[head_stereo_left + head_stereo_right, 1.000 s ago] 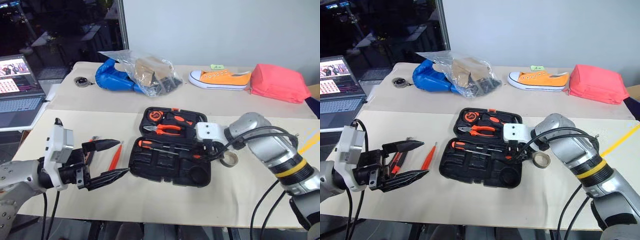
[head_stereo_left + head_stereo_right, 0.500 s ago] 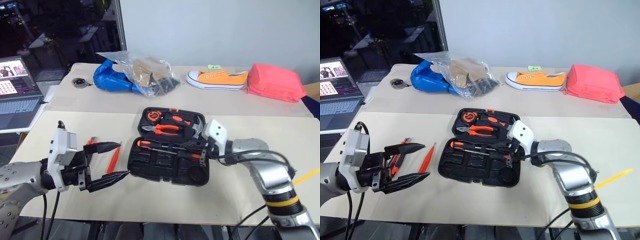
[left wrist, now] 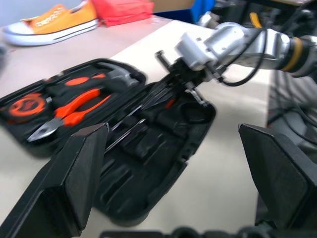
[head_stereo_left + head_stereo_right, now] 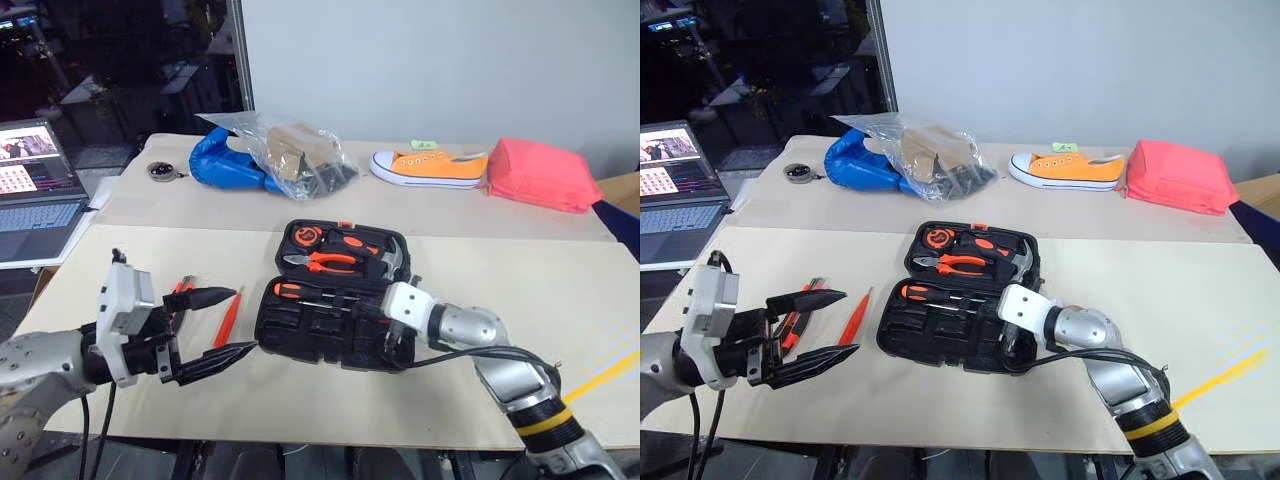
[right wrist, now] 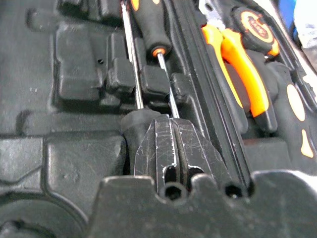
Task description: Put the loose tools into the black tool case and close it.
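Right tool (image 5: 173, 148) pressed together, hiding screwdriver shafts (image 5: 130, 54); left tool (image 4: 222, 325) spread

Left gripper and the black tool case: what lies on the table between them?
In the left eye view, a slim orange tool lies on the table between the left gripper and the black tool case.

Left wide and idle, right pinched shut.

My left gripper (image 4: 215, 325) hovers at my left with its two black fingers (image 4: 208, 296) spread far apart, pointing roughly level toward the right. My right arm reaches low toward the left, and my right gripper (image 5: 173, 144) has its fingers pressed tightly together.
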